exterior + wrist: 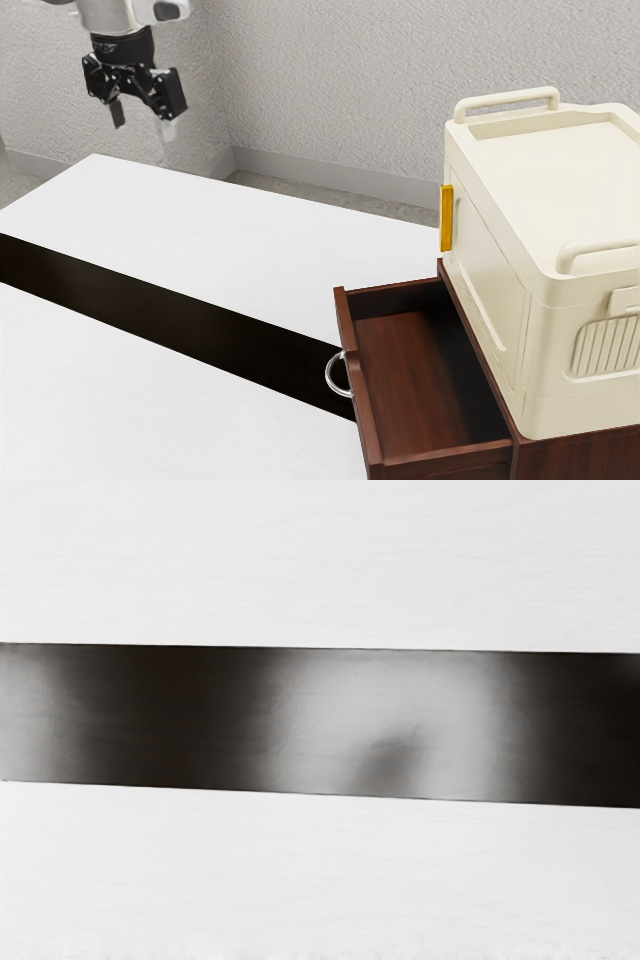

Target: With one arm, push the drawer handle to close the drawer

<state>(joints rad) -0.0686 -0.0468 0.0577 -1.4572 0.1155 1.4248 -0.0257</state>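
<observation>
High at the exterior view's upper left, my black gripper (143, 122) hangs above the far end of the table, its two fingers apart with nothing between them. The dark red-brown drawer (408, 370) is pulled out of its cabinet (580, 455) at the exterior view's lower right, and its inside looks bare. A silver ring-like handle (337, 374) sits on the drawer's front, facing the exterior view's left. A wide stretch of table lies between gripper and handle; they are well apart.
On top of the cabinet stands a large cream box (560, 160) with raised handles and a yellow latch (447, 218). The white table (220, 230) has a glossy black band (150, 305) running along it; the band (150, 720) crosses the wrist view too.
</observation>
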